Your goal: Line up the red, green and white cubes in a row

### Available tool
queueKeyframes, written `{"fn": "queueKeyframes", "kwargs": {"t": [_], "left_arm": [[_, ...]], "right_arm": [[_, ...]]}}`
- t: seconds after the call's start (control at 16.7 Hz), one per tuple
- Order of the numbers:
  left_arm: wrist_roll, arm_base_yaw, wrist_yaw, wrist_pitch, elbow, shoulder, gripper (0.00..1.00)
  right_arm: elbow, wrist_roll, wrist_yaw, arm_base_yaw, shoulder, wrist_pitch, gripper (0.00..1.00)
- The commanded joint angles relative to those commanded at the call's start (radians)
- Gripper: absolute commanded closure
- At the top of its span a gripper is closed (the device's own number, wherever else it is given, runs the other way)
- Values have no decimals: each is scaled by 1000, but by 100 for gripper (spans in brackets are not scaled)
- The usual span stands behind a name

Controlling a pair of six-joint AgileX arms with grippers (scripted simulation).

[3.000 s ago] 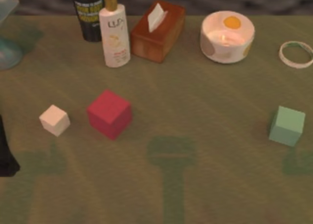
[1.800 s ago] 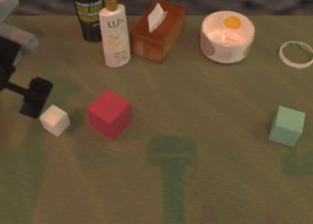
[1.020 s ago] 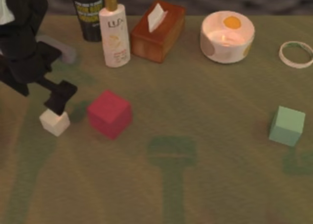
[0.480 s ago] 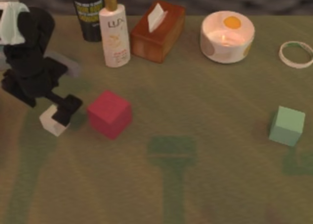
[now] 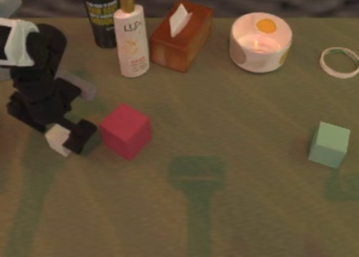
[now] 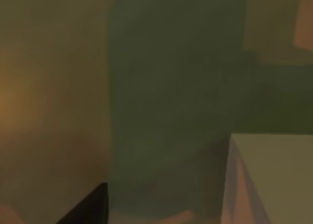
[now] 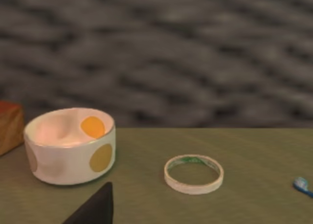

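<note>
Our left gripper (image 5: 66,138) is down at the tabletop's (image 5: 235,173) left side, low over the white cube (image 5: 56,139). Fingers straddle the cube: a dark finger (image 5: 84,134) sits on its side facing the red cube, the rest of the gripper covers the far side. We can't tell whether the fingers are actually pressing on it or just around it. In the left wrist view the white cube (image 6: 271,180) fills the corner, with one fingertip (image 6: 90,209) off to the side.

Red cube (image 5: 125,131) sits just beside the white one, to its right, not touching. Green cube (image 5: 329,144) is well apart, near the tabletop's right edge.

Our right arm is out of the top view; its wrist view faces a bowl (image 7: 71,145) and a tape ring (image 7: 193,173).
</note>
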Motion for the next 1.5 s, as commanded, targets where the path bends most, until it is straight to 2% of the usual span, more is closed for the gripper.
{"fn": "queueKeyframes", "kwargs": {"t": [0.78, 1.26, 1.5], "left_arm": [[0, 0, 0, 0, 0, 0, 98], [0, 0, 0, 0, 0, 0, 100], [-8, 4, 13, -60, 36, -53, 100]], "right_arm": [[0, 0, 0, 0, 0, 0, 0], [0, 0, 0, 0, 0, 0, 0], [0, 0, 0, 0, 0, 0, 0]]}}
